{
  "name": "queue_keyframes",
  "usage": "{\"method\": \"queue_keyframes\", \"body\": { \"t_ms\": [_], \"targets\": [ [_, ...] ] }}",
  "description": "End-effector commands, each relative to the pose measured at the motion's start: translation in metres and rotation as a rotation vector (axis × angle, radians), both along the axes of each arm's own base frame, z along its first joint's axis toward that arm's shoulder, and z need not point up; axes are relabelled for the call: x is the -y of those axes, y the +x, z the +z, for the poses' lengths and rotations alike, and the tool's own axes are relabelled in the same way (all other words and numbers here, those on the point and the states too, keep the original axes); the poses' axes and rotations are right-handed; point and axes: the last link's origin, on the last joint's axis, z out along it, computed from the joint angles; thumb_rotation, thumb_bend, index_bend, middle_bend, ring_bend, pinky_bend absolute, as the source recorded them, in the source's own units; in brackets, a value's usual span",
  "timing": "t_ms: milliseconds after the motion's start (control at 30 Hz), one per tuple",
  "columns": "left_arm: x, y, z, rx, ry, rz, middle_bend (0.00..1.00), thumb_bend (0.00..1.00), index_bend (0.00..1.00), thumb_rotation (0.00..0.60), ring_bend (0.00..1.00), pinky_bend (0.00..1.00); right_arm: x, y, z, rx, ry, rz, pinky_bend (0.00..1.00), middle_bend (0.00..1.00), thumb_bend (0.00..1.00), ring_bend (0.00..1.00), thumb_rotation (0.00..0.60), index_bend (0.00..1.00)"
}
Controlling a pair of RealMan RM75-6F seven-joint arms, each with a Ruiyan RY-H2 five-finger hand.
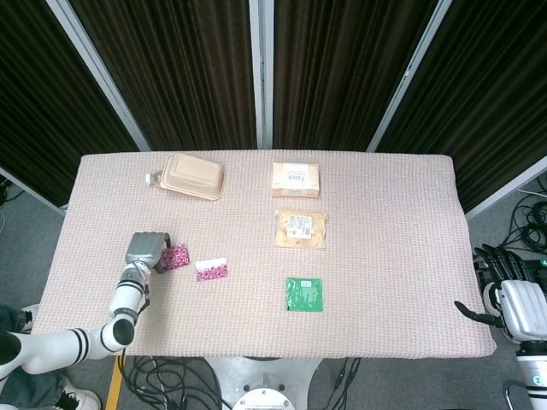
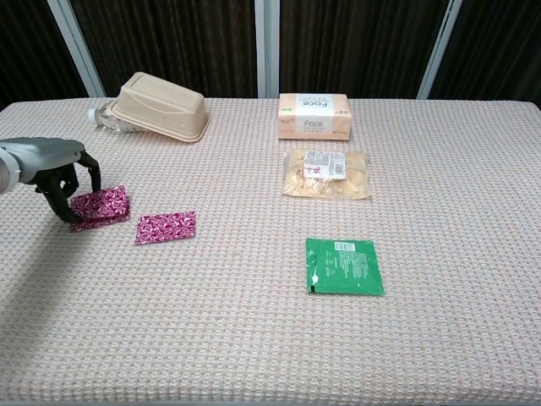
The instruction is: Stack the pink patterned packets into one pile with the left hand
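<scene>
Two pink patterned packets lie near the table's left front. The left packet [image 1: 176, 256] [image 2: 101, 206] is pinched at its left edge by my left hand [image 1: 147, 250] [image 2: 57, 175], with fingers and thumb curled around that edge. The second packet [image 1: 212, 271] [image 2: 166, 227] lies flat and free just to the right, a small gap from the first. My right hand [image 1: 504, 295] hangs off the table's right front corner with its fingers apart and nothing in it; the chest view does not show it.
A beige lidded tray [image 1: 195, 177] [image 2: 160, 106] sits at the back left. A tissue box [image 1: 296, 179] [image 2: 314, 116], a clear snack bag [image 1: 301, 230] [image 2: 327, 174] and a green sachet [image 1: 304, 294] [image 2: 344, 266] line up down the table's middle.
</scene>
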Motion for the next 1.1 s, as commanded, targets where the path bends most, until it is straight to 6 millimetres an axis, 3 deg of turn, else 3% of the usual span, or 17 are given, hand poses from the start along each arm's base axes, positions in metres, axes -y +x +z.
{"method": "queue_keyframes", "body": {
  "t_ms": [33,1100],
  "targets": [
    [0.0005,-0.0006,-0.0017,0.007,-0.005,0.012,0.9,0.24,0.46,0.6,0.84,0.98,-0.0003,0.0001,0.0,-0.001,0.001,-0.001,0.0,0.07,0.06,0.0,0.467,0.11],
    [0.002,0.0064,-0.0068,-0.008,0.022,0.074,0.89,0.24,0.44,0.6,0.84,0.98,-0.0027,-0.0058,0.0,0.002,0.008,-0.022,0.0,0.07,0.06,0.0,0.467,0.11]
  ]
}}
